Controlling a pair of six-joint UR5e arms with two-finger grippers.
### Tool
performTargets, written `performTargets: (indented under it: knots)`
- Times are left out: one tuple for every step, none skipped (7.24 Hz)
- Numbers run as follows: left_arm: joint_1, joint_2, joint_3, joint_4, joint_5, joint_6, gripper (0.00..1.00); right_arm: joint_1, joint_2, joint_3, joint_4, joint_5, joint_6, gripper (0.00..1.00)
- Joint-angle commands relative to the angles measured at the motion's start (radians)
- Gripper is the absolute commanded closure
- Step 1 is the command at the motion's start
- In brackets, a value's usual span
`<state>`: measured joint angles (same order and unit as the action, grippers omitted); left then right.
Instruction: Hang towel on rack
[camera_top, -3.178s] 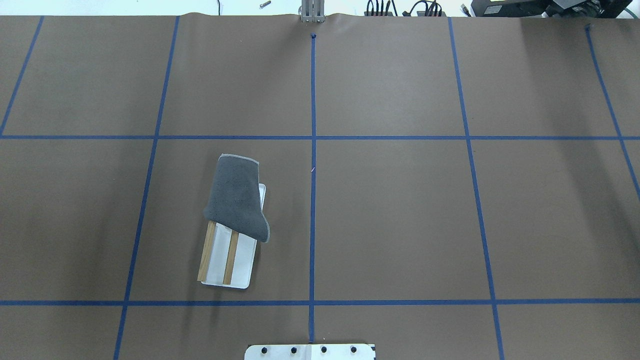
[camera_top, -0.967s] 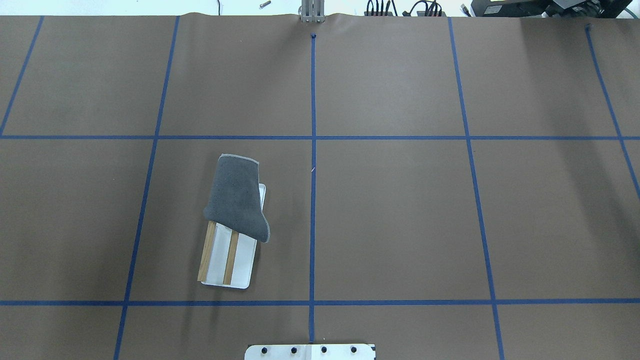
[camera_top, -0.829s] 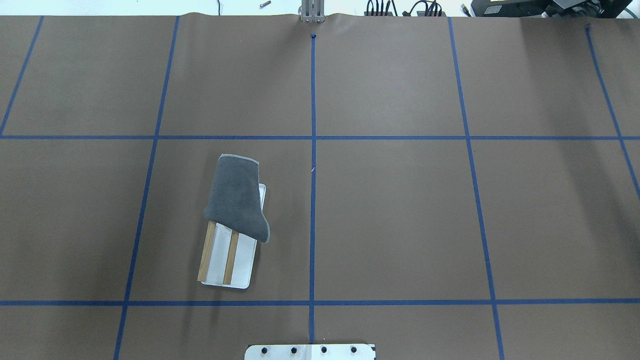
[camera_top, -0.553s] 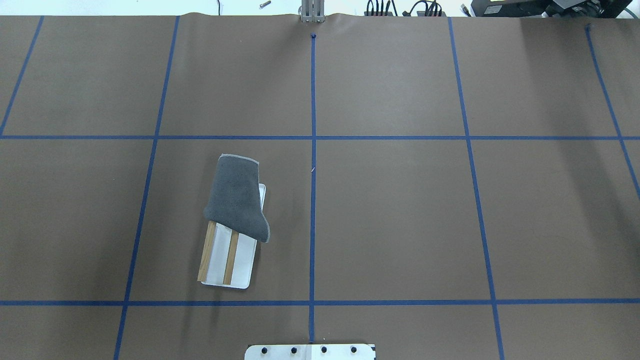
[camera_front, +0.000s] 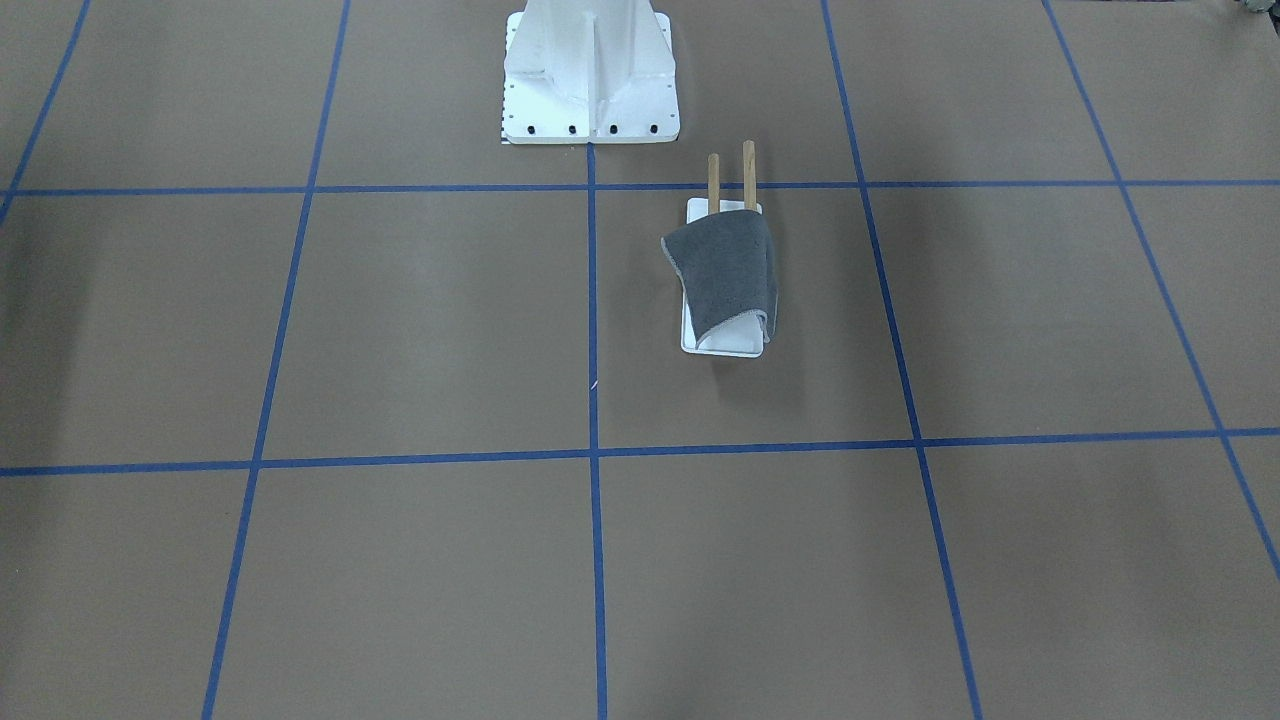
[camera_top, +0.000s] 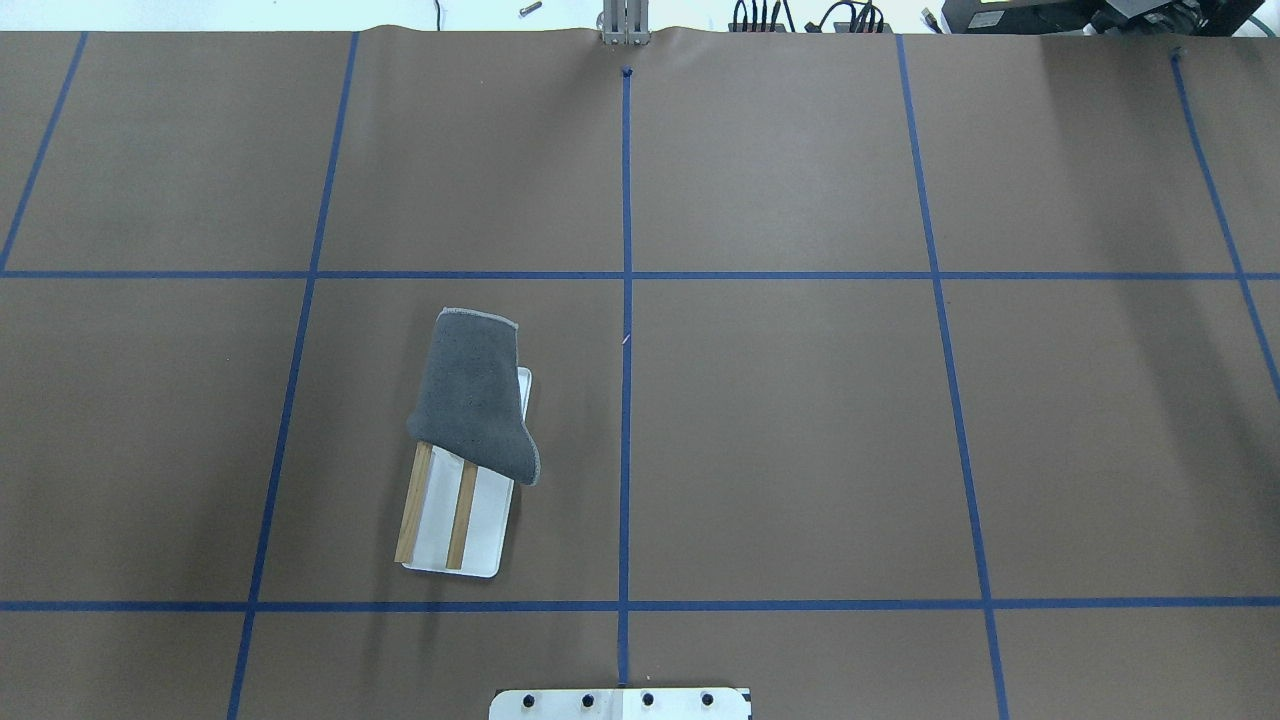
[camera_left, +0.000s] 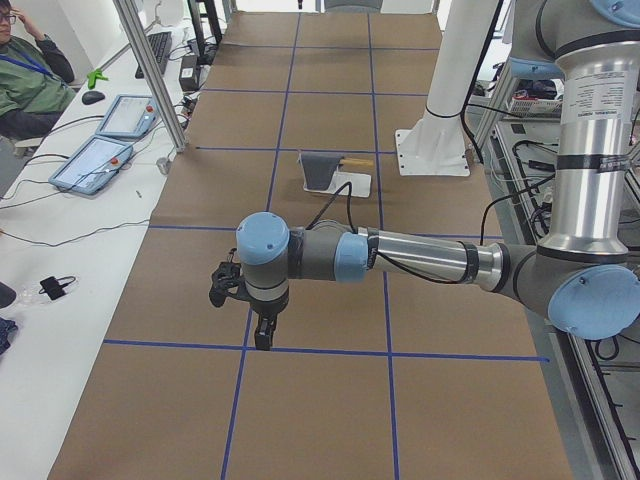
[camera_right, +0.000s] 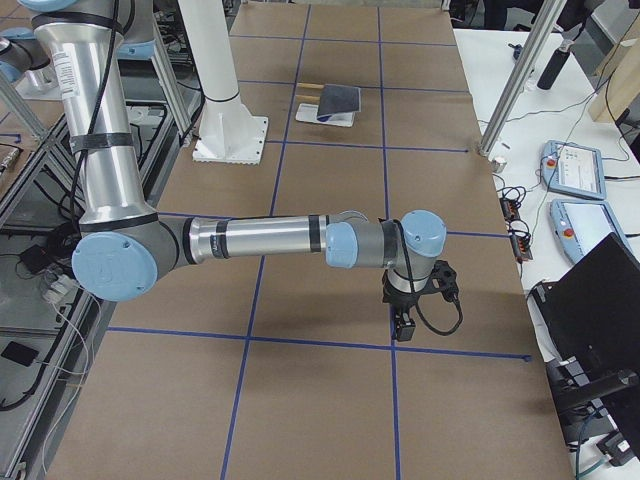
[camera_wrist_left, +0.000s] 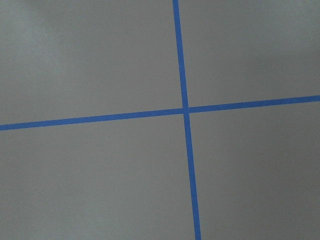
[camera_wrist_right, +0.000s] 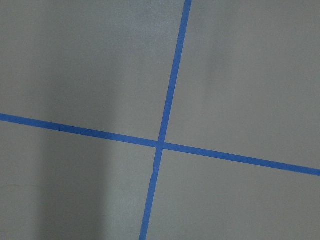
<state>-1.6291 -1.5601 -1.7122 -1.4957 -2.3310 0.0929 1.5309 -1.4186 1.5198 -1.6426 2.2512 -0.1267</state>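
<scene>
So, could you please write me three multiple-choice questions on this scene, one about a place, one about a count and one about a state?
1. Which part of the rack does the towel cover?
A. The end away from the robot's base
B. The end nearest the robot's base
C. None; it lies flat on the table beside the rack

2. How many wooden rods does the rack have?
A. One
B. Two
C. Four

3. Is an end effector holding the towel?
A. Yes, the left one
B. Yes, the right one
C. No, neither

Answers:
1 A: the uncovered rod ends point toward the base.
2 B: two parallel rods stick out from under the towel.
3 C: the left end effector and the right end effector both hang far from the rack.
</scene>
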Motion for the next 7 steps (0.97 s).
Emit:
performTargets:
  knots:
    - [0.000,0.002,0.002,0.000,0.001,-0.001,0.02,0.000,0.000,0.000,0.001,0.001,-0.001,0.00]
    - [0.000,0.014,0.000,-0.001,0.001,0.001,0.02,0.000,-0.005,0.000,0.001,0.001,-0.001,0.00]
    - [0.000,0.015,0.003,-0.001,0.001,0.001,0.02,0.000,-0.008,0.000,0.003,0.001,-0.001,0.00]
    - [0.000,0.031,0.006,-0.001,0.001,0.001,0.02,-0.001,-0.019,0.002,0.004,0.002,0.002,0.00]
    - [0.000,0.032,0.006,-0.001,0.001,-0.001,0.02,-0.001,-0.022,0.003,0.004,0.004,0.002,0.00]
    - [0.000,0.032,0.006,-0.001,0.001,-0.001,0.02,-0.001,-0.023,0.000,0.004,0.002,0.002,0.00]
    - [0.000,0.035,0.009,0.000,0.001,-0.001,0.02,-0.001,-0.031,-0.001,0.004,0.004,0.004,0.00]
